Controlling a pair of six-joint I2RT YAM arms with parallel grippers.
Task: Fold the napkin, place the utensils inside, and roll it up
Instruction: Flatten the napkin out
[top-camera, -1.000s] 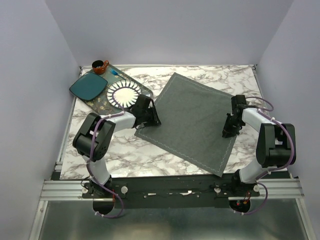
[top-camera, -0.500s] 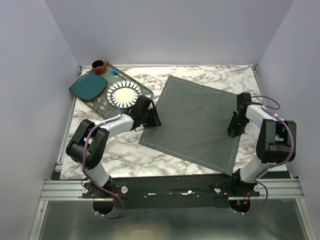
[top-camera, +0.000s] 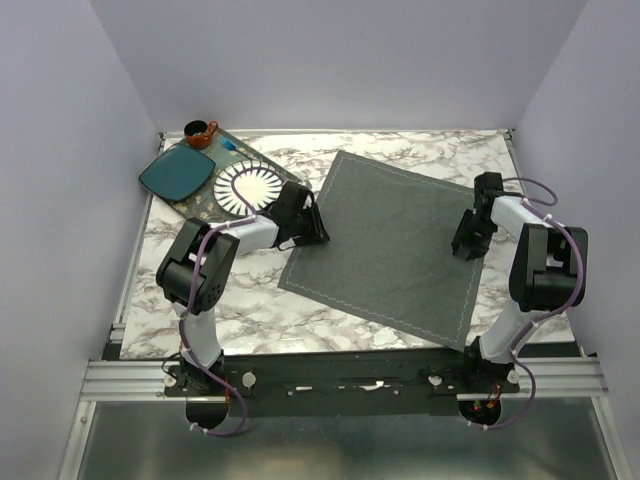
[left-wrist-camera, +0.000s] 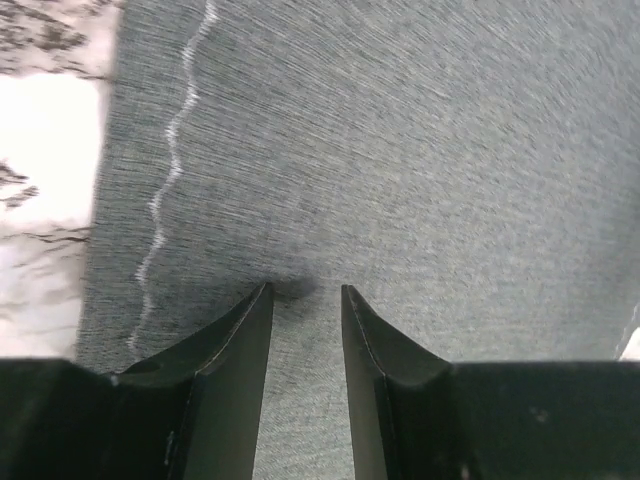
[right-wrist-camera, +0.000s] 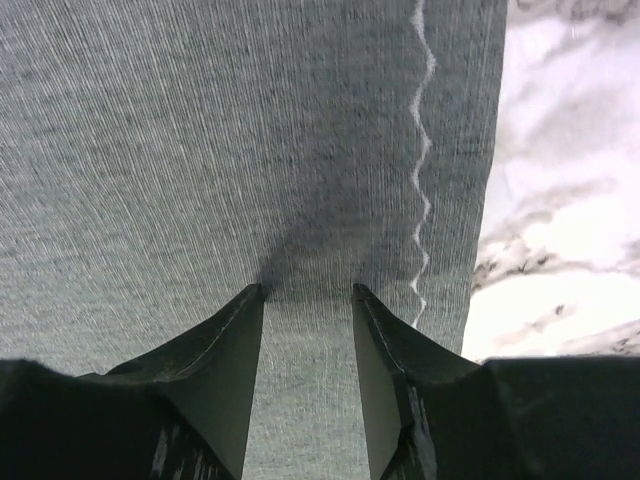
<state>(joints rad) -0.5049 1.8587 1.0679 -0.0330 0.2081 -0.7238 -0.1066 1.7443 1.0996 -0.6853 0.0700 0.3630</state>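
The dark grey napkin (top-camera: 395, 245) lies flat and unfolded on the marble table, turned at an angle. My left gripper (top-camera: 318, 232) rests on its left edge. In the left wrist view its tips (left-wrist-camera: 305, 290) press on the cloth (left-wrist-camera: 420, 150) with a narrow gap, just inside the white stitched hem. My right gripper (top-camera: 465, 245) rests on the right edge. In the right wrist view its tips (right-wrist-camera: 308, 290) also press on the cloth (right-wrist-camera: 200, 130) with a gap, beside the hem. Neither gripper pinches the cloth. I cannot make out the utensils.
A dark tray (top-camera: 205, 205) at the back left holds a teal square plate (top-camera: 175, 175) and a white ribbed plate (top-camera: 247, 187). A small brown cup (top-camera: 199, 133) stands behind them. The left arm lies close to the white plate. Walls enclose the table.
Both grippers have moved a little away from the arm bases. The napkin has slid and turned slightly under them, its near corner shifting right.
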